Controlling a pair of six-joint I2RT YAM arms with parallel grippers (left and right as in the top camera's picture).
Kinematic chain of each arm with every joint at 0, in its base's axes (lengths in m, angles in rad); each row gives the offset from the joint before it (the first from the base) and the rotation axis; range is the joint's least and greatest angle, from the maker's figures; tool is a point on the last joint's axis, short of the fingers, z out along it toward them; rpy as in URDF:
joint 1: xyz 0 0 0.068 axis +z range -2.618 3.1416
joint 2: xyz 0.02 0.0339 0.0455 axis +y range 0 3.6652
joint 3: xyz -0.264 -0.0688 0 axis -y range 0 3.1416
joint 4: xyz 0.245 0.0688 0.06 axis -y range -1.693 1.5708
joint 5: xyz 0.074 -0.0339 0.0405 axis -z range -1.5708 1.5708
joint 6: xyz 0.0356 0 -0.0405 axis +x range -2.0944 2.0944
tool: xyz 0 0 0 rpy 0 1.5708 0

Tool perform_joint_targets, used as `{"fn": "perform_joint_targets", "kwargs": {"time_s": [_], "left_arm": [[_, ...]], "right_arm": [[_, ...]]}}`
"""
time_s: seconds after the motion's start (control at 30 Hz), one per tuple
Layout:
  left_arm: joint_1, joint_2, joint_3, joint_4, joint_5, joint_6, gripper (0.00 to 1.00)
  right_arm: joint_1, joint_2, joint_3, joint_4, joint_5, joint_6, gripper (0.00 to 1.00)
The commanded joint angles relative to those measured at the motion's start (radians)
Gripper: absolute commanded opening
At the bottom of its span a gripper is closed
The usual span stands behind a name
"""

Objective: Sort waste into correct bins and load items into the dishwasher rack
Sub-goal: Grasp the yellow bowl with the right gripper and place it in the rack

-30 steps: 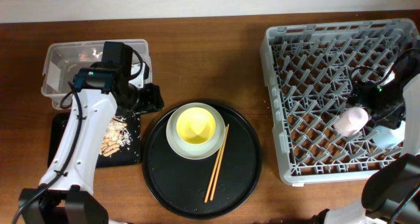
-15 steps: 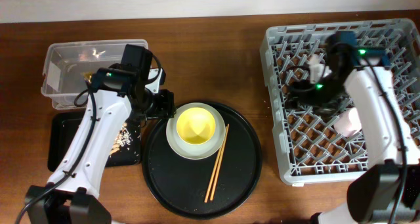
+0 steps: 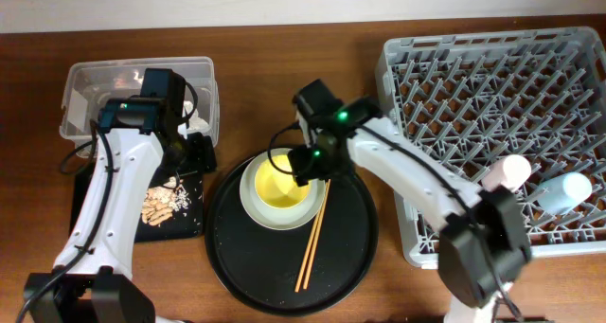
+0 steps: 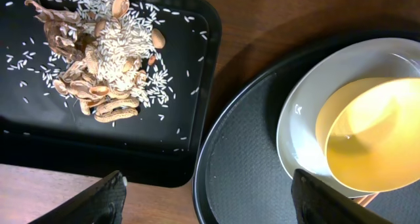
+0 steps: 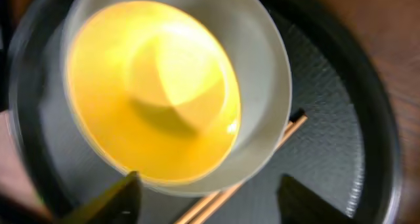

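Observation:
The yellow bowl (image 3: 279, 183) sits in the grey-white plate (image 3: 268, 216) on the round black tray (image 3: 284, 266). The chopsticks (image 3: 312, 233) lie to their right. My right gripper (image 3: 312, 162) is open and empty just above the bowl (image 5: 151, 86); its fingers (image 5: 210, 201) straddle the plate's rim (image 5: 262, 73) and the chopsticks (image 5: 262, 158). My left gripper (image 3: 194, 157) is open and empty (image 4: 210, 207) between the food scraps (image 4: 98, 60) and the plate (image 4: 295, 119). The pink cup (image 3: 507, 171) and blue cup (image 3: 563, 190) lie in the rack (image 3: 492, 96). White crumpled tissue shows in the clear tub; I cannot make out the wrapper.
The clear tub (image 3: 95, 96) stands at the back left, partly under my left arm. The shallow black tray (image 3: 90, 200) with scraps (image 3: 166, 200) lies in front of it, close to the round tray's left rim (image 4: 249, 171). The rack fills the right side.
My right arm has left the rack and swung left to hover over the yellow bowl, leaving the pink cup in the rack. My left gripper has drawn back left from the round tray.

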Motion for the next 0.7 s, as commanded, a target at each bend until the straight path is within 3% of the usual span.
{"fn": "perform_joint_targets", "kwargs": {"time_s": [0.0, 0.07, 0.17, 0.27, 0.47, 0.57, 0.67], "left_arm": [[0.003, -0.017, 0.003, 0.006, -0.014, -0.014, 0.83], [0.003, -0.017, 0.003, 0.01, -0.013, -0.014, 0.83], [0.003, -0.017, 0.003, 0.01, -0.013, -0.014, 0.83], [0.003, -0.017, 0.003, 0.01, -0.013, -0.014, 0.84], [0.003, -0.017, 0.003, 0.018, -0.013, -0.014, 0.85], [0.003, -0.017, 0.003, 0.023, -0.014, -0.013, 0.87], [0.003, -0.017, 0.003, 0.025, -0.014, -0.013, 0.87]], "right_arm": [[0.018, 0.099, -0.003, 0.008, 0.019, 0.066, 0.58], [0.018, 0.153, -0.003, 0.027, 0.019, 0.071, 0.43], [0.016, 0.169, 0.001, 0.035, 0.016, 0.084, 0.05], [-0.014, 0.129, 0.05, 0.001, 0.042, 0.08, 0.04], [-0.214, -0.119, 0.245, -0.171, 0.369, -0.078, 0.04], [-0.378, -0.211, 0.251, -0.085, 0.563, -0.087, 0.04], [-0.579, -0.21, 0.251, 0.047, 0.596, -0.265, 0.04]]}}
